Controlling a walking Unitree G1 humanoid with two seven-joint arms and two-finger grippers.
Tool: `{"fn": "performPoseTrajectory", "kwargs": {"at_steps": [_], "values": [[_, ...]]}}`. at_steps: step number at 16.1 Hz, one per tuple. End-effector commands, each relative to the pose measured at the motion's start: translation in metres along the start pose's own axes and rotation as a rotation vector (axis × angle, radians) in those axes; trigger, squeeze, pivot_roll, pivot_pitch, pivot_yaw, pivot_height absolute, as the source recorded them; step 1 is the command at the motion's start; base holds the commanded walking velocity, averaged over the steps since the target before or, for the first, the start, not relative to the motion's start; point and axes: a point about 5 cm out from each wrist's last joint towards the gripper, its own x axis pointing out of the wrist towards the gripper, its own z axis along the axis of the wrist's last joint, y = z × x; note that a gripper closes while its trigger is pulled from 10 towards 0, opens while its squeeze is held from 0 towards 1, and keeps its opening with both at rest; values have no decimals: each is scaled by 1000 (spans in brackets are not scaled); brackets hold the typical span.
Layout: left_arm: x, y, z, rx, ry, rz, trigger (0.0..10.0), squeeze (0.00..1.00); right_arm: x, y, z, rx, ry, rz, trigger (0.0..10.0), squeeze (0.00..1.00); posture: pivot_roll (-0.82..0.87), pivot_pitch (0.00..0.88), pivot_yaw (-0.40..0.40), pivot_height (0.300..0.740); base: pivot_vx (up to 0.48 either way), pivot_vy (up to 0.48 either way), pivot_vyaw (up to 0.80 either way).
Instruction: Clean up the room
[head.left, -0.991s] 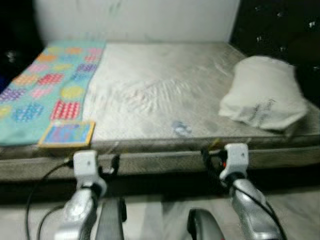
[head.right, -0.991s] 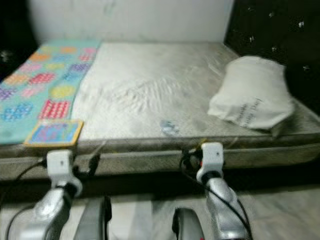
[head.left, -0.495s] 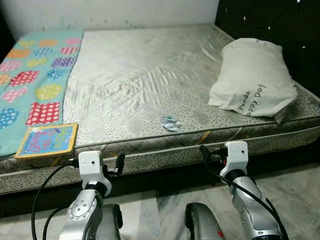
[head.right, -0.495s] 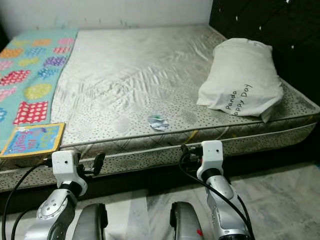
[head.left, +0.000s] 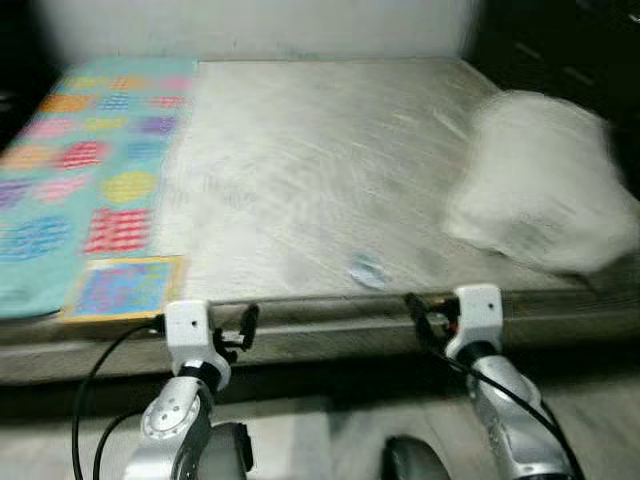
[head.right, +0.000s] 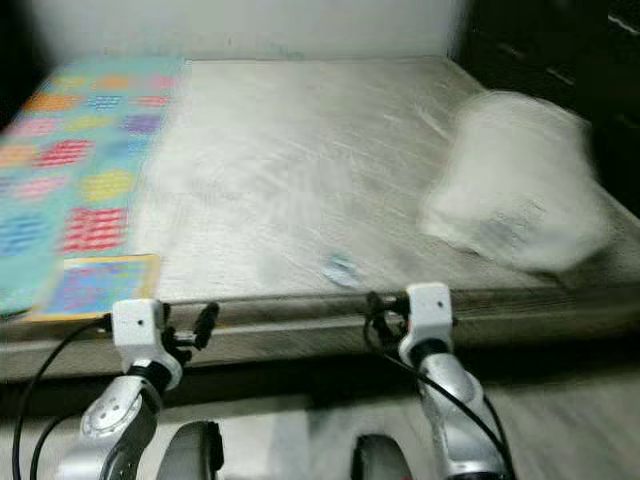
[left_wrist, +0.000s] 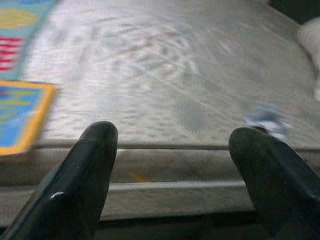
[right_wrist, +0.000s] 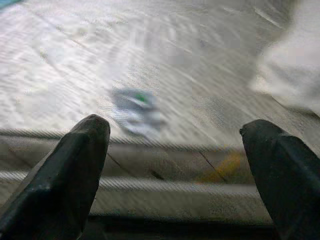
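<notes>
- The robot is standing at the long side of a bare, grey quilted mattress (head.left: 330, 170), and the head views are blurring, which suggests it is walking or turning rather than handling anything; I judge this to be the approach step.
- A small crumpled blue-and-white wrapper (head.left: 368, 270) is lying on the mattress near its front edge, roughly between the two arms and somewhat nearer the right one; in the right wrist view it (right_wrist: 134, 109) is sitting just beyond the mattress edge, between the two fingers' lines of sight.
- A flat, colourful yellow-bordered picture book (head.left: 125, 288) is lying at the front edge towards the robot's left, on or just beside a turquoise patchwork-print sheet (head.left: 70, 170).
- A plump white pillow (head.left: 545, 190) is resting at the far right, by the dark headboard (head.left: 560, 50).
- The left gripper (left_wrist: 175, 165) is hanging in front of the mattress side with its two black fingers spread wide and nothing between them.
- The right gripper (right_wrist: 177, 170) is likewise spread apart and empty, held low before the mattress edge.
- The likeliest next move is picking up the wrapper: that calls for the robot steadying itself, raising the right arm over the edge, and bringing the fingers down on either side of the scrap before pinching it.
- Being thin and flat on soft fabric, it is probably going to need a low, careful pinch.
</notes>
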Motion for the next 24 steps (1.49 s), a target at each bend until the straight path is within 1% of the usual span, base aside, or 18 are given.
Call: {"fn": "performPoseTrajectory", "kwargs": {"at_steps": [1,10,11,14,19,24], "values": [[-1,5,2,7,-8,12,10000,0,3,8,4,11,-18,22,10000,0,-74,0,-22,570,296,0,0],[1,3,1,11,-4,3,10000,0,5,8,4,31,-25,28,10000,0,-72,0,-22,570,287,0,0],[2,4,1,12,-3,4,10000,0,6,9,4,35,-25,31,10000,0,-72,0,-23,565,270,0,0],[2,4,1,16,2,13,10000,0,6,9,4,39,-27,31,10000,0,-71,0,-24,530,84,0,0],[2,4,0,16,4,20,10000,0,6,9,3,38,-25,34,10000,0,-71,0,-23,530,0,0,0],[2,2,0,10,-2,8,10000,0,6,9,2,40,-24,39,10000,0,-71,0,-23,475,0,0,0]]}}
